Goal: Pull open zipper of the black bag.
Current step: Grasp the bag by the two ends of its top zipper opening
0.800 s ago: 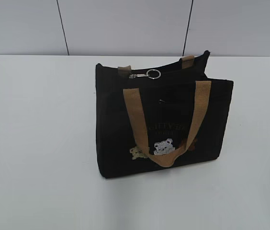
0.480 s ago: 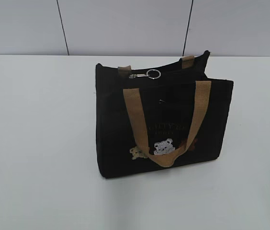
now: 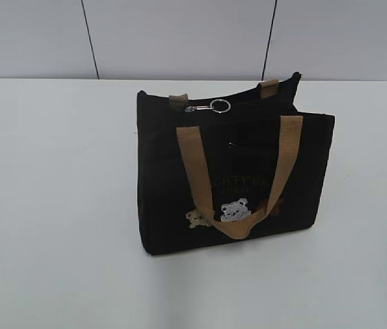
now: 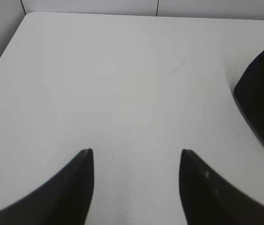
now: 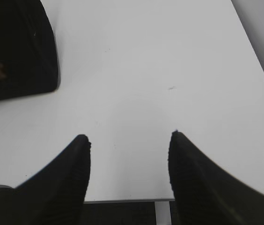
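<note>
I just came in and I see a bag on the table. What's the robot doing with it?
Nothing is touching the black bag yet. It stands on the white table, and the silver pull ring of its zipper lies on top. The left gripper and right gripper are both open and empty over bare table, each with the bag off to one side. Neither arm shows in the exterior view.

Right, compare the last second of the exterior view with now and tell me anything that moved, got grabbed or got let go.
Nothing has visibly changed. The boxy black fabric bag stands in the same spot on the white table, its small silver zipper pull with the round ring lies at the same place on top, and neither arm has entered the exterior view. Nothing was taken hold of or released.
</note>
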Motion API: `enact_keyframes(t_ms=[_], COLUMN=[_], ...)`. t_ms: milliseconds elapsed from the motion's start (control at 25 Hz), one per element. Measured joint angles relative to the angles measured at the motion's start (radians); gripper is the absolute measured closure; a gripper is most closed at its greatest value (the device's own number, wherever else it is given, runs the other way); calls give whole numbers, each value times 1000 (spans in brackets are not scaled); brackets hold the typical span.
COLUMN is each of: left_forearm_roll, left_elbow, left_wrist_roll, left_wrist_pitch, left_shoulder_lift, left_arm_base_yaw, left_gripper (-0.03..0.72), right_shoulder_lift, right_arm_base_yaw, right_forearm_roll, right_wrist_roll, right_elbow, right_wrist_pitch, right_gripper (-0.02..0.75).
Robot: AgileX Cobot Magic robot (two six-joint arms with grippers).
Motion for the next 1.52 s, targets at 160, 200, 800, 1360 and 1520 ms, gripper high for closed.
enact_keyframes(t_ms=[160, 200, 800, 1360, 1520], left_forearm_roll=[0, 0, -3, -311, -265], left_elbow=[0, 0, -98, 66, 73], left_wrist_roll=[0, 0, 87, 357, 340], left_wrist_pitch=[0, 0, -232, -1201, -1438], left_shoulder_lift=[0, 0, 121, 738, 1002], left_arm_base_yaw=[0, 0, 0, -48, -189], left_gripper=[252, 252, 251, 252, 252], right_shoulder_lift=[0, 0, 0, 0, 4], right_arm_base_yaw=[0, 0, 0, 0, 0], right_forearm_roll=[0, 0, 1, 43, 45], right_wrist_roll=[0, 0, 0, 0, 0], right_elbow=[0, 0, 0, 0, 0], right_wrist_pitch=[0, 0, 0, -2, 0], right_gripper=[328, 328, 328, 328, 328])
